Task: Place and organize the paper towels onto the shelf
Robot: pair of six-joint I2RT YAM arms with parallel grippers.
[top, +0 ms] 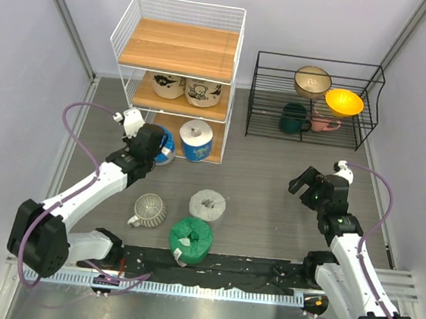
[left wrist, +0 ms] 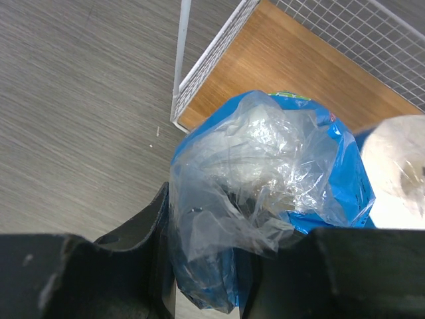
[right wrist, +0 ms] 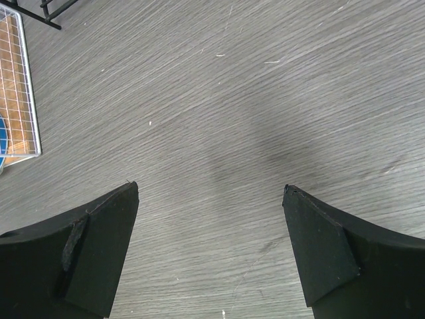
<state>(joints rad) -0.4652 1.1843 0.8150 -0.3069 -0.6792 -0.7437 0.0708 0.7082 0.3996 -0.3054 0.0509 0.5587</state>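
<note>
The left pincer (left wrist: 232, 232) grips the blue roll (left wrist: 265, 166) by the shelf (left wrist: 299, 66); right pincer (right wrist: 211, 199) gapes wide.

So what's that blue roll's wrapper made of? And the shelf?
The blue roll looks wrapped in thin plastic film: it is crinkly, shiny and partly see-through. The shelf looks like white-coated metal wire, thin and gridded, with wooden boards showing grain. Real wood or laminate, I can't tell.

The left arm (top: 88, 186) and right arm (top: 356, 260) share white links, black joints, looping purple cables (top: 66, 117) and matte black wedge fingers (right wrist: 99, 259).
</note>
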